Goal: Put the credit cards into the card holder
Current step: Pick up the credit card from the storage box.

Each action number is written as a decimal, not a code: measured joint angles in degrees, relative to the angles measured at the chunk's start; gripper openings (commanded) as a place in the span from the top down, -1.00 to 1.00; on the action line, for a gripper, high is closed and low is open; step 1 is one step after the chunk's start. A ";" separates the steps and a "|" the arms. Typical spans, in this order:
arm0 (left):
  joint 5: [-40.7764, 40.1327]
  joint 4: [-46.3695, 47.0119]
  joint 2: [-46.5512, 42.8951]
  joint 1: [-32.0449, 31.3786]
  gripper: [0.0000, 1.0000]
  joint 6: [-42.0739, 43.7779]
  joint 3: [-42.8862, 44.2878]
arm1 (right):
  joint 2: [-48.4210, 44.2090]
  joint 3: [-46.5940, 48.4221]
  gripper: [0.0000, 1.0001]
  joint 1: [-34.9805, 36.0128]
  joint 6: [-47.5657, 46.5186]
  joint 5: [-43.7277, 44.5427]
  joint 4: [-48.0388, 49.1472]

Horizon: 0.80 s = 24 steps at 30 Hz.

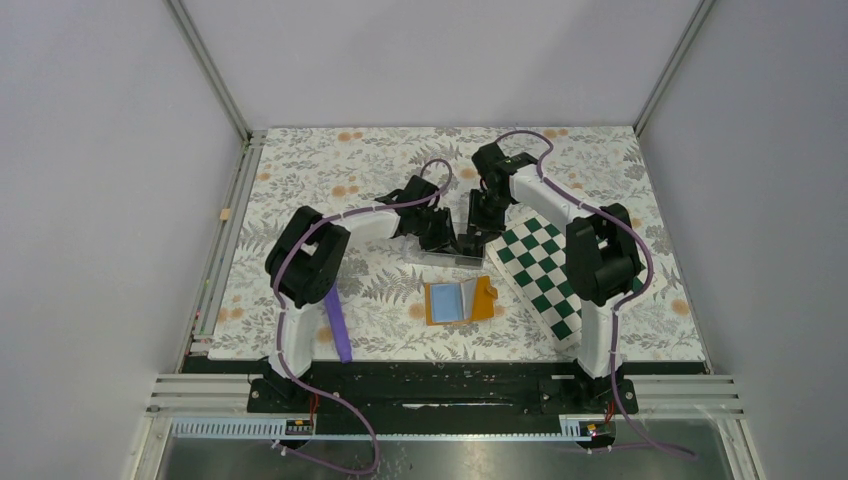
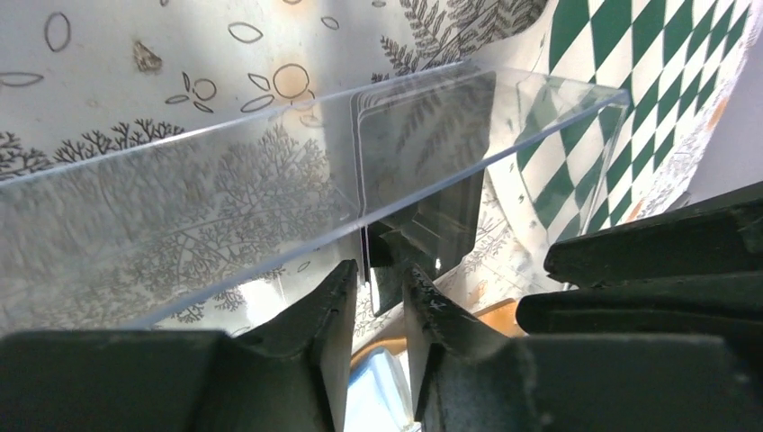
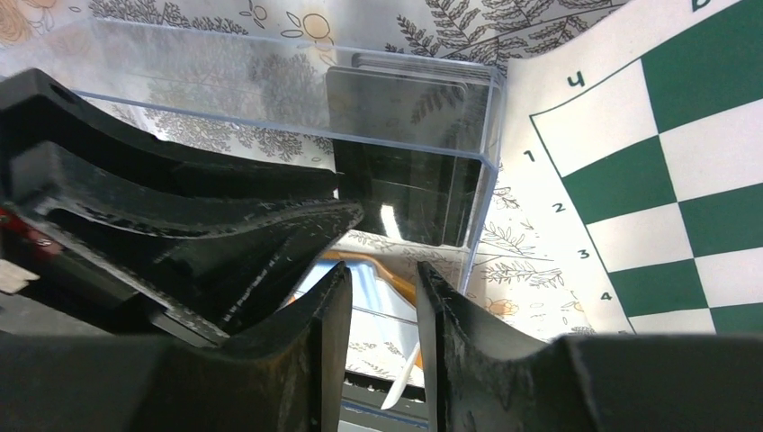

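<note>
- left claw (image 2: 378,279): at the near wall of the clear box (image 2: 180,207). Jaws narrowly parted, with a thin pale edge running down between the tips. Can't tell if that's a card or the box wall, so can't tell if it's gripping.
- right claw (image 3: 382,288): also at the box, just right of the left claw. Jaws apart, nothing between them; the orange and blue of the holder show through the gap. Released.
- credit cards (image 2: 423,126): dark stack lying flat inside the box, at its right end. None visibly out of the box.
- card holder (image 1: 458,300): lying open on the table (image 1: 300,170), blue lining up, just on the near side of the box. No card visible in it.
- chess mat (image 1: 545,275): right of the box, its corner tucked against the box end.
- step, my read: extracting a card from the box. Insertion hasn't started.
- next move needs: a pinch on one card only, not the stack or the box wall. Lift it straight up clear of the rim, then carry it to the near side of the box and line it up with a pocket.
</note>
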 measured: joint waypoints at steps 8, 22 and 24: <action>1.92 2.51 -0.04 0.68 0.79 -2.62 -0.74 | 0.09 0.02 0.27 -0.02 -0.72 0.98 -0.83; 1.09 0.33 -0.04 0.48 0.51 -2.34 0.48 | -1.57 0.87 0.15 -2.89 -1.55 2.40 -1.81; -0.92 -2.38 -0.04 0.35 0.52 -2.10 1.77 | -2.21 0.87 0.12 -3.76 -1.88 2.93 -1.79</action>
